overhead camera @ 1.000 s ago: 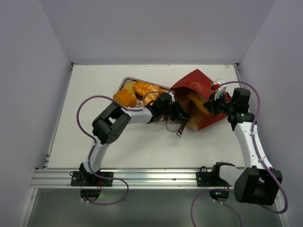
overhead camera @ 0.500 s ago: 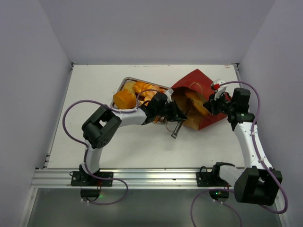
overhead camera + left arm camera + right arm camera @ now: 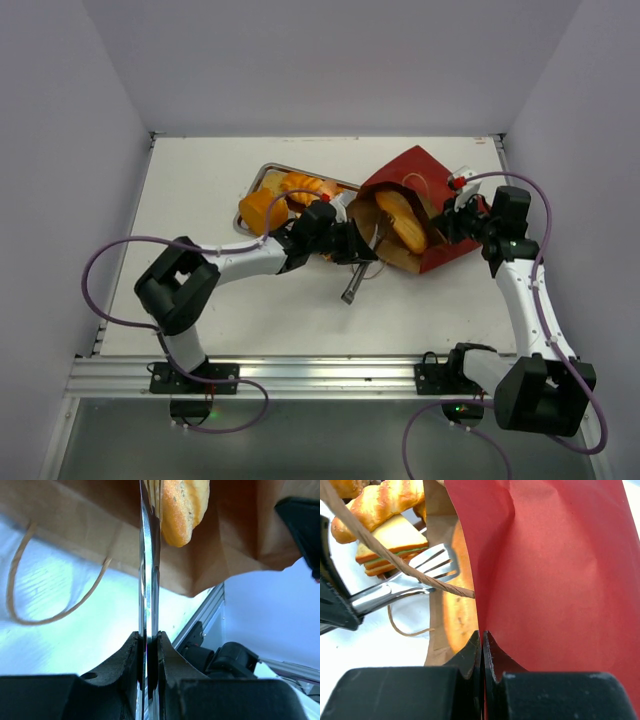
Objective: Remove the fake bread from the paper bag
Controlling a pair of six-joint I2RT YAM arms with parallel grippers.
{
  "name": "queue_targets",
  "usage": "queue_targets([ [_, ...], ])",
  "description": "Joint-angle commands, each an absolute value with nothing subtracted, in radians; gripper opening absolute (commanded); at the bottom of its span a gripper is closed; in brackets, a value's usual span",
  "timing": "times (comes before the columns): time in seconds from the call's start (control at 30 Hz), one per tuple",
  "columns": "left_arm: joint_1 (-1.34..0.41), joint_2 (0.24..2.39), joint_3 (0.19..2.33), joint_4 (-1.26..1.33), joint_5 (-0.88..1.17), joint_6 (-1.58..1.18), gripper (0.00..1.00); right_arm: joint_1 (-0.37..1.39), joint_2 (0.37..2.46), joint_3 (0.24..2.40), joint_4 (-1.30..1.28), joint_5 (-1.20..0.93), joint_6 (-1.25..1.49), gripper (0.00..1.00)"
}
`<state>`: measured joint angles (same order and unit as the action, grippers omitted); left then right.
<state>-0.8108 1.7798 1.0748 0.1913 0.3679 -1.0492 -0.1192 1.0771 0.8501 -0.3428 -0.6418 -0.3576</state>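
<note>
The left gripper (image 3: pixel 148 642) is clamping its fingers on the metal tongs (image 3: pixel 148 575), which are running edge-on straight out ahead of the fingertips. The tongs' far end is reaching into the mouth of the paper bag (image 3: pixel 555 560), right against a golden long roll of the fake bread (image 3: pixel 402 218) that is lying inside on the brown lining. A loop of string handle (image 3: pixel 30 595) is lying on the surface to the left of these fingers.

The right gripper (image 3: pixel 482 640) is pinching its fingers together on the bag's red wall at the edge of the opening. The red paper is filling the space ahead and to the right of the fingertips, and the roll is lying just to their left.

Past the forked tips of the tongs, other bread pieces are resting in a metal tray (image 3: pixel 270 169): a striped roll (image 3: pixel 380 502) and pale layered slices (image 3: pixel 390 542), with a round orange loaf (image 3: pixel 262 210) at the tray's left end.

Everything is sitting on a white table (image 3: pixel 200 300) enclosed by plain pale walls (image 3: pixel 300 60), with an aluminium rail (image 3: pixel 320 375) running along its near edge.
</note>
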Motion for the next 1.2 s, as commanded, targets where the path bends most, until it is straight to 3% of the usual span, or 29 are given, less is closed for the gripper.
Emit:
queue_targets([
  [0.0,-0.802,1.691,1.025,0.181,0.341,-0.980,0.00,-0.126,1.049,0.847,-0.302,-0.644,-0.336,0.00],
  [0.9,-0.801,1.191,0.693,0.095,0.367,-0.957,0.00,-0.138,1.039,0.833,-0.284,-0.637,-0.328,0.00],
  [1.17,-0.629,1.025,0.733,-0.132,0.281,-0.928,0.00,-0.138,1.035,0.830,-0.282,-0.643,-0.324,0.00],
])
